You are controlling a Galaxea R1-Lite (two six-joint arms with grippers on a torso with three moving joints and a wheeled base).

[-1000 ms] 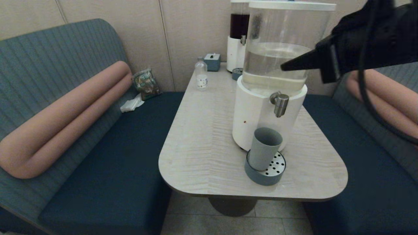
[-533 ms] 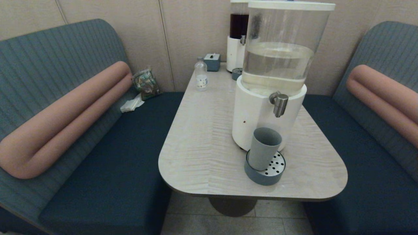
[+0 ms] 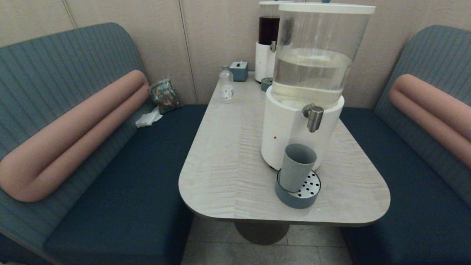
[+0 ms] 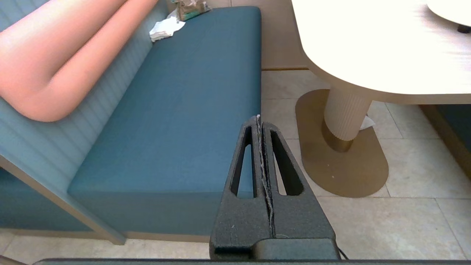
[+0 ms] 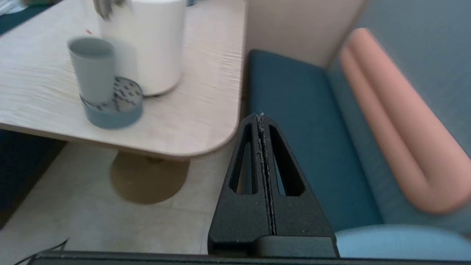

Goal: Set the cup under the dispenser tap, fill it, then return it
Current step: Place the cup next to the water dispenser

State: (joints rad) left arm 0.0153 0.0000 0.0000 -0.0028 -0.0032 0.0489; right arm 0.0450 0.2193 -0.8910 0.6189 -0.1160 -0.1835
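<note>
Only the wrist views show the arms: right gripper, pressed closed and empty, hangs off the table's near corner, well apart from the cup.

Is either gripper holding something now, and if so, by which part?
Nothing is held. Left gripper and right gripper are both shut and empty, away from the table; the cup stands free on the drip tray.

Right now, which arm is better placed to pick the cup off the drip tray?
Probably the right. The right gripper is shut by the table's corner with the cup in view; the left gripper hangs shut over the bench.
</note>
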